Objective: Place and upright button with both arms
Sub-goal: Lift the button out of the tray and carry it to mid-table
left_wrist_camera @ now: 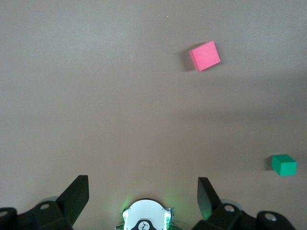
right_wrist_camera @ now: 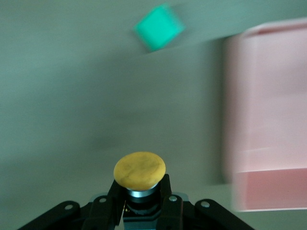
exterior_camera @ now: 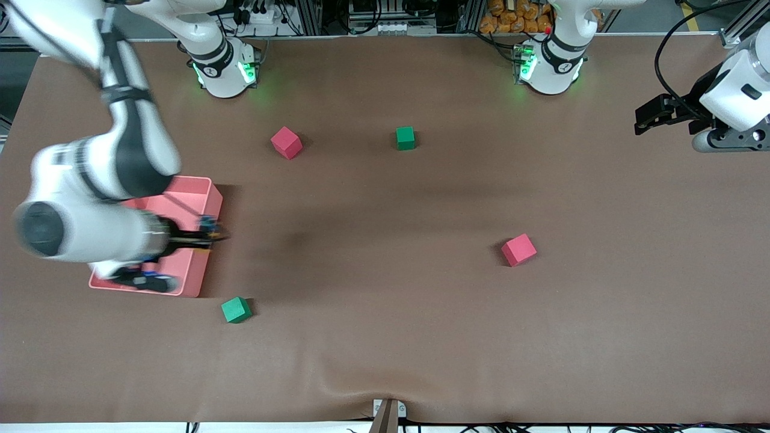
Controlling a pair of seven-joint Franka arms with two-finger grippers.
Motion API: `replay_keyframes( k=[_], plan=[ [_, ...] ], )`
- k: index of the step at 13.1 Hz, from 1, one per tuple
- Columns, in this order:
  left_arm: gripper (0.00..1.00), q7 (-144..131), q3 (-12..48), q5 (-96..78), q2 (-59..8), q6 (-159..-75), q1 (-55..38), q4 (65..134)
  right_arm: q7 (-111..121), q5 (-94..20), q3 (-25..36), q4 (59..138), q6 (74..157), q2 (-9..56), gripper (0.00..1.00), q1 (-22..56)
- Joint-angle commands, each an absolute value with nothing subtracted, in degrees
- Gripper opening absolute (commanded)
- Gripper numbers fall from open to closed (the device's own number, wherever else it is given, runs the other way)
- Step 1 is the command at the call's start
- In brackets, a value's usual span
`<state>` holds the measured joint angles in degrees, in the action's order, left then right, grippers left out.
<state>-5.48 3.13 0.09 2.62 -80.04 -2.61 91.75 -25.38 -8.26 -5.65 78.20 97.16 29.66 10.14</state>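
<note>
The right claw [exterior_camera: 213,234] is clenched on the button [right_wrist_camera: 139,171] and hangs over the edge of the pink tray [exterior_camera: 198,189], so the step in hand looks like carrying the button out to the open counter [exterior_camera: 385,288]. Next it must be set down cap up. The left claw [left_wrist_camera: 143,194] waits released, over the left arm's end of the counter. Only the right wrist view shows the button's orange cap; the front view shows just the claw tips.
</note>
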Motion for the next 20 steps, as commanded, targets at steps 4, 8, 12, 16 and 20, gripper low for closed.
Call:
replay_keyframes(
  k=[4, 8, 12, 16, 20],
  plan=[
    [1.0, -5.4, 3.3, 0.1, 0.2, -79.5, -0.2, 94.1, -34.6, -12.3, -4.9, 70.7, 114.8, 41.9, 0.0, 29.8],
    [1.0, -5.4, 3.3, -0.2, -0.3, -79.5, 1.1, 97.0, -39.4, -11.8, -4.2, 65.6, 123.3, 53.7, 0.0, 39.3],
    [1.0, -5.4, 3.4, -2.4, -0.6, -80.0, 2.2, 100.0, -38.9, -9.6, -0.6, 64.6, 123.2, 56.9, 0.0, 43.4],
    [1.0, -5.4, 4.1, -6.1, -5.4, -79.9, 1.0, 99.3, -39.2, -9.3, -0.6, 64.7, 123.4, 57.7, 0.18, 44.5],
    [1.0, -9.5, 5.3, -7.6, -15.8, -79.9, -6.2, 89.5, -39.3, -6.4, -0.5, 64.9, 125.1, 57.8, 1.0, 44.7]
  ],
)
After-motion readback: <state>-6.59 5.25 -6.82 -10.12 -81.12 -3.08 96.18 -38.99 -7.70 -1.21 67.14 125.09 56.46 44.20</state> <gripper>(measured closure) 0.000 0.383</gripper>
